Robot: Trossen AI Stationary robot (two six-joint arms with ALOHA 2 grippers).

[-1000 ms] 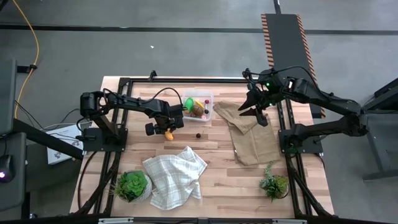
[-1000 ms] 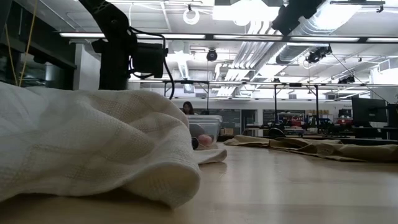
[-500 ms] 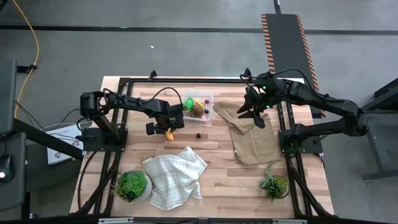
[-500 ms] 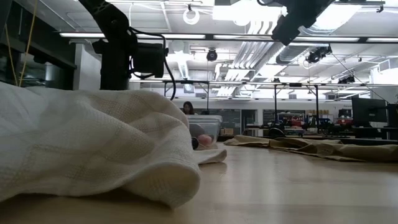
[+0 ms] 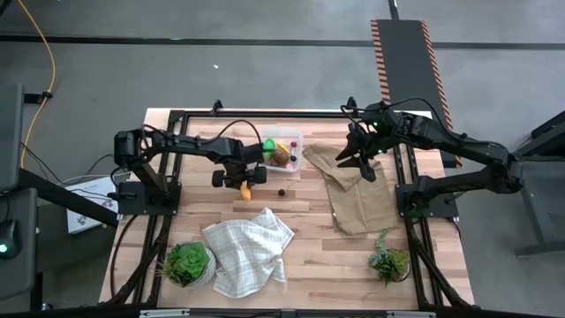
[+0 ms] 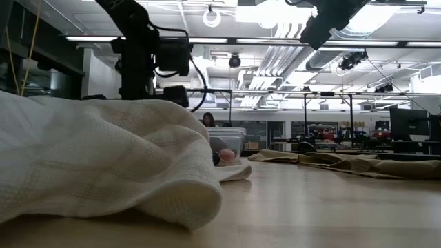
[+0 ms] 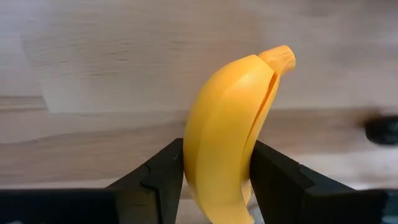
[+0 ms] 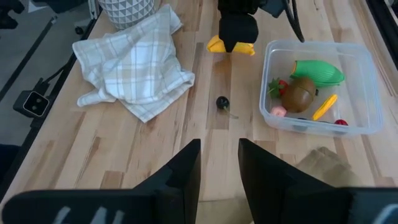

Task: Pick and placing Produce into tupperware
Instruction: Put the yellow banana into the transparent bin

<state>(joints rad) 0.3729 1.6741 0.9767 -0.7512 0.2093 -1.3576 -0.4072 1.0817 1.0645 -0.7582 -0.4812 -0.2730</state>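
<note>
High view is showing the left gripper (image 5: 244, 186) pinching the banana (image 5: 244, 189) just beside the tupperware (image 5: 282, 153), which is already holding several pieces, while a dark berry (image 5: 281, 190) is sitting alone on the table (image 5: 309, 225) just past the fingers. If I were running this I'd be lifting enough to clear the container wall, carrying it over the open middle and only then letting go, since the banana looks about as long as the box is wide and could end up hanging on the rim. Low view is mostly getting blocked by the white checked cloth (image 6: 103, 162); the container (image 6: 229, 141) is only peeking out behind it, so it isn't helping with height much. Left wrist view is the one giving the grip: both fingers (image 7: 155, 174) are pressing the banana's (image 7: 230, 137) lower half, stem end pointing away from the wrist, so it's looking secure enough. Right wrist view is showing the right gripper's own fingers (image 8: 180, 171) spread with nothing between them, hovering well off to the side, and it's the only angle that's really laying out the contents: green piece (image 8: 318, 71), brown kiwi (image 8: 298, 92), small yellow piece (image 8: 324, 106).
</note>
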